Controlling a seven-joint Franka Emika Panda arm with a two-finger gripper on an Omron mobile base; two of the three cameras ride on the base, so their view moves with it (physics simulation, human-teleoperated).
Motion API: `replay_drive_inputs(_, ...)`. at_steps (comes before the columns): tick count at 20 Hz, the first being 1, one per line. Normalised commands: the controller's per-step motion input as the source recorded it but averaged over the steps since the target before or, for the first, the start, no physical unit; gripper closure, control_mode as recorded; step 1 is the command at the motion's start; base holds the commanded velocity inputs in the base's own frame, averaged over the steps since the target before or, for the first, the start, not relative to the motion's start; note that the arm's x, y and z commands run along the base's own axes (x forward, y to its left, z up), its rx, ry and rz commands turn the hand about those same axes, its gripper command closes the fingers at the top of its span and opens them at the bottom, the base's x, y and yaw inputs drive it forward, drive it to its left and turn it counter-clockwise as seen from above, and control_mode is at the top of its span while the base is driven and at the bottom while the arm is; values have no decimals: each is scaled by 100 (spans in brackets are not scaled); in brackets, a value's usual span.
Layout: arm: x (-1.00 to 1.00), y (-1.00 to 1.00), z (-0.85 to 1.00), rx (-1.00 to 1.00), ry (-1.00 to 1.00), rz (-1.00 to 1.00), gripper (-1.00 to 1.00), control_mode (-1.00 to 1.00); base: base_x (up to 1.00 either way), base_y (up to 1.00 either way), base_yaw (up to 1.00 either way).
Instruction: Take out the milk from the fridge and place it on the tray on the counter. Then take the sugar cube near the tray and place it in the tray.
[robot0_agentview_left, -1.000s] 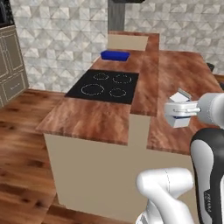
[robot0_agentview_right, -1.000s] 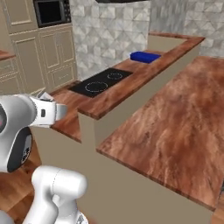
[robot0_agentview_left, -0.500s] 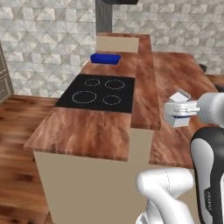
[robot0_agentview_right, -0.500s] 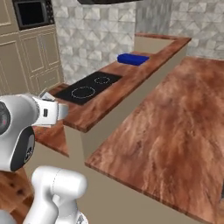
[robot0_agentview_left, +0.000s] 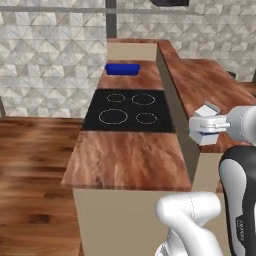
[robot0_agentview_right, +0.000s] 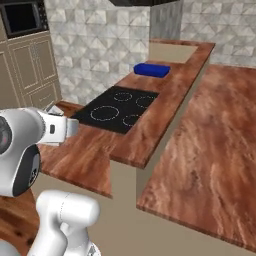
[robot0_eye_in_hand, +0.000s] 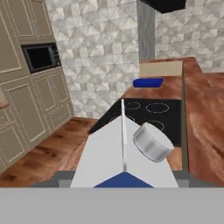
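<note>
The milk is a white gable-topped carton, and my gripper is shut on it, holding it in the air off the right end of the counter. From the other side the milk hangs above the counter's near left corner. In the hand view the milk rises close up with a round grey cap. The blue tray lies at the counter's far end, beyond the stovetop. The sugar cube is too small to make out. The fridge is out of view.
A black stovetop lies between me and the tray. A higher wooden bar top runs along the right. Beige cabinets with a built-in microwave stand at the left, across open wooden floor.
The whole scene has swung with the base: the stovetop and tray now sit nearer the middle of both base views. The carton stays in my gripper, at the same place in the picture.
</note>
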Motion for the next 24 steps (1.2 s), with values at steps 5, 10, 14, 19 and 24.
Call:
replay_drive_inputs(5,0,0,0,0,0,0,100,100,-13,100,-2)
replay_drive_inputs(10,0,0,0,0,0,0,100,100,-16,100,-1)
replay_drive_inputs(14,0,0,0,0,0,0,100,100,6,100,-12)
replay_drive_inputs(19,0,0,0,0,0,0,100,100,23,100,-16)
replay_drive_inputs(24,0,0,0,0,0,0,100,100,43,100,-14)
